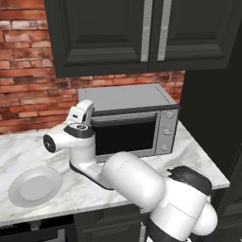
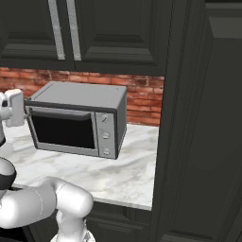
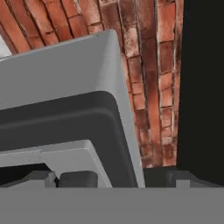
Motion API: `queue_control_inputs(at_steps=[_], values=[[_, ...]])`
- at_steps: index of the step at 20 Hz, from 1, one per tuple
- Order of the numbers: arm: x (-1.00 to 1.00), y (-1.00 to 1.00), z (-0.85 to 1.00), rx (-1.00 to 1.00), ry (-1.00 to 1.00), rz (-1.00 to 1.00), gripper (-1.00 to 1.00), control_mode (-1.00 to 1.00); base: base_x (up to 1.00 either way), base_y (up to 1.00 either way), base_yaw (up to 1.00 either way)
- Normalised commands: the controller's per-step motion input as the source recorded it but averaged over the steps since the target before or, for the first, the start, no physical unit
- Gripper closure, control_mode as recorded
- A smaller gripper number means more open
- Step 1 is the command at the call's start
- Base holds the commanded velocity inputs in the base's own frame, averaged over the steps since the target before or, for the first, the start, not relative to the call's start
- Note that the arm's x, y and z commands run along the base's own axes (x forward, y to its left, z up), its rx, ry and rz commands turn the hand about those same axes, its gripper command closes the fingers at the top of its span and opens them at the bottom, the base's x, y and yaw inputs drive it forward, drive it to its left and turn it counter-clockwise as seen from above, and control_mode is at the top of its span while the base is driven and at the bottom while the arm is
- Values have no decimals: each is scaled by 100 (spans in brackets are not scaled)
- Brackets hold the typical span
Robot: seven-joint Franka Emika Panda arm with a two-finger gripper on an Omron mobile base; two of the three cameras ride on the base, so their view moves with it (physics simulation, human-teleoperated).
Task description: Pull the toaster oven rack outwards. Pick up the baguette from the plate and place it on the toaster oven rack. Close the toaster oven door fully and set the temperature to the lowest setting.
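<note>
The grey toaster oven (image 1: pixel 127 97) stands on the marble counter against the brick wall. Its door (image 1: pixel 124 134) with the dark glass pane is up against the front, and the bar handle (image 1: pixel 124 117) runs along its top edge. My gripper (image 1: pixel 90 113) hovers at the door's upper left corner, by the end of the handle. In the hand view my gripper (image 3: pixel 122 179) is open, the fingertips (image 3: pixel 78 178) wide apart over the oven's top corner (image 3: pixel 109 113). The white plate (image 1: pixel 35 185) lies bare at the counter's front left. Baguette and rack are hidden.
Three round knobs (image 1: pixel 166 132) sit on the oven's right panel (image 2: pixel 105 134). Dark wall cabinets (image 1: pixel 142 33) hang just above the oven. A tall dark cabinet (image 2: pixel 203 142) closes off the counter's right end. My own arm (image 1: pixel 123 177) crosses the counter in front of the oven.
</note>
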Motion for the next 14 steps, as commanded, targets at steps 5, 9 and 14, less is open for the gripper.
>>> queue_control_inputs(at_steps=[5,9,14], values=[[24,-2,71,0,-25,1,-100,-100,0,0,0],[12,0,63,0,-22,2,-100,-100,0,0,0],[5,-1,88,0,-1,1,-100,-100,0,0,0]])
